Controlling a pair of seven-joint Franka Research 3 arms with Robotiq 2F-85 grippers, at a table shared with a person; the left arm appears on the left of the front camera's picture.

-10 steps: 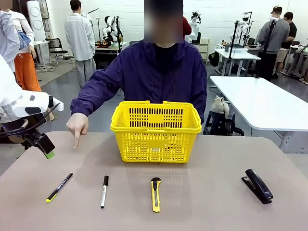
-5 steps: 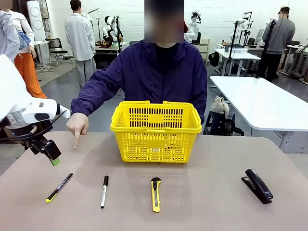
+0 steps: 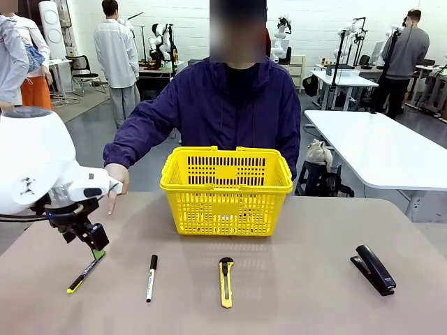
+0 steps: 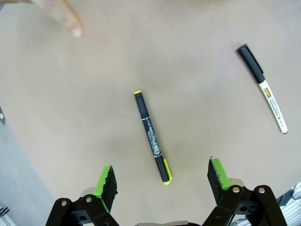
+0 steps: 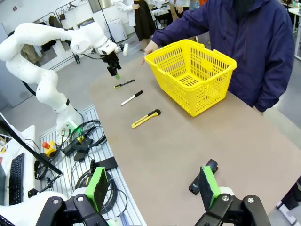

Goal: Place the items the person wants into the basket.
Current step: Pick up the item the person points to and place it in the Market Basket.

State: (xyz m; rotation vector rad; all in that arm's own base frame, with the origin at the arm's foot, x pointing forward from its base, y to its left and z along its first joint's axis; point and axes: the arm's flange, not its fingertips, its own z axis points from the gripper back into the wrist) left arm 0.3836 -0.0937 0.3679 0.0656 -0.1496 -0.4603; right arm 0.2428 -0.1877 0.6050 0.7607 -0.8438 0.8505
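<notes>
I hang the left gripper (image 3: 98,243), jaws wide, over the thin black pen (image 4: 151,136) lying flat on the table (image 3: 300,293) near the person's pointing hand (image 3: 116,176); it looks light, stiff and likely to roll, so I'd pinch mid-barrel.

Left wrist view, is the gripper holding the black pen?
No, the left gripper is open and the pen lies flat on the table, untouched by the green pads.
</notes>
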